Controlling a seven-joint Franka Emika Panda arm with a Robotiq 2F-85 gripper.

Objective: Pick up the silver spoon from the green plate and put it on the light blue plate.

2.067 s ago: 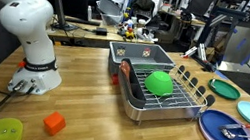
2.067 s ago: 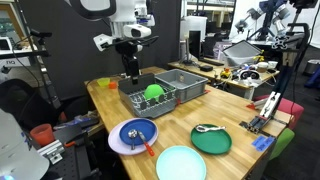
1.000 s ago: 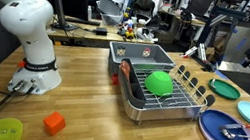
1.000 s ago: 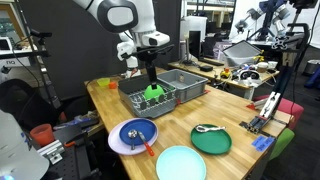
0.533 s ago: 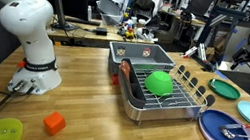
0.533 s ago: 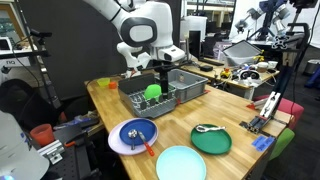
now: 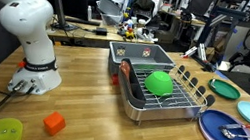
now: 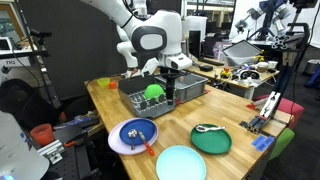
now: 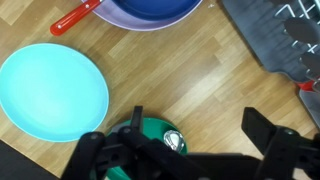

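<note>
Wrist view: tool wide open, empty. Low in frame btwn its jaws, silver spoon lies on green plate, near a corner of the surface; handle axis hidden here. Target light blue plate just beside, along same edge.

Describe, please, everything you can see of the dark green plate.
The green plate is round, shallow and glossy dark emerald, and looks like plastic. It lies flat on the wooden table, near the table's edge and close beside the light blue plate. A silver spoon rests on it, toward one edge.
</note>
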